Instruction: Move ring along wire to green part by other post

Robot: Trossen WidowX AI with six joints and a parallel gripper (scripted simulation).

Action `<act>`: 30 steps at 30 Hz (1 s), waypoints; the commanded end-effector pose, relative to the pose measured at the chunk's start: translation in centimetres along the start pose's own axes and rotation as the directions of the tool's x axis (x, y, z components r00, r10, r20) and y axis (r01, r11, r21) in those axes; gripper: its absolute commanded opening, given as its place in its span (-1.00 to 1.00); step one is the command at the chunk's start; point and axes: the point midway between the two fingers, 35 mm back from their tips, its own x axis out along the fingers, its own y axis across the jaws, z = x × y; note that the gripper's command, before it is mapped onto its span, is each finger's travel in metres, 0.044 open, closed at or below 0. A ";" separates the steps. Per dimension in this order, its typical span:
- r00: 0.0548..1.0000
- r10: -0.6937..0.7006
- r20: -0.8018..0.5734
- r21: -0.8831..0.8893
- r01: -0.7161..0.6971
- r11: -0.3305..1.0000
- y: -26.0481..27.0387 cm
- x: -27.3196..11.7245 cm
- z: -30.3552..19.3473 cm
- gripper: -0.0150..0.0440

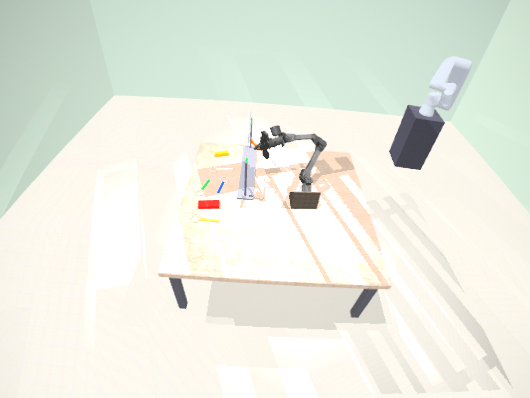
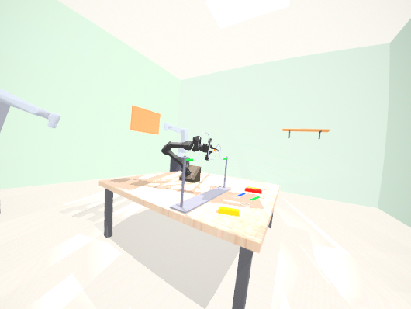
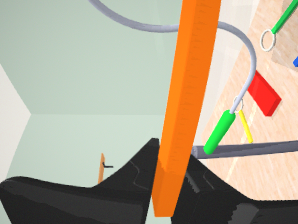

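Note:
My gripper (image 1: pixel 258 147) (image 2: pixel 214 150) (image 3: pixel 161 145) is shut on the orange handle (image 1: pixel 254 144) (image 3: pixel 188 85), which runs up out of the wrist view. The ring is outside the wrist view and too faint in the top and exterior views to place exactly on the wire. The thin grey wire (image 3: pixel 254 55) curves behind the handle in the wrist view; the gap between them cannot be told. It ends in a green part (image 3: pixel 220 132) (image 1: pixel 246 160) (image 2: pixel 225 159) at one post (image 3: pixel 270 147) (image 2: pixel 226 175). The other green part (image 1: pixel 251 121) (image 2: pixel 189 160) is at the other post (image 2: pixel 183 182).
The posts stand on a grey base plate (image 2: pixel 205 199). Beyond it lie a red block (image 1: pixel 209 204) (image 2: pixel 253 190) (image 3: pixel 266 95), a yellow block (image 1: pixel 221 153) (image 2: pixel 229 211), and several loose rings with coloured handles, including a blue one (image 1: pixel 221 187) and a green one (image 1: pixel 205 184).

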 end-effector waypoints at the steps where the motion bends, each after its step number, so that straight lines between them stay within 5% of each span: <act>1: 1.000 -0.001 0.004 -0.010 0.001 1.000 0.4 -0.1 0.2 -1.00; 30: 0.963 -0.240 0.125 -0.456 0.271 0.848 -2.9 -0.2 1.1 -1.00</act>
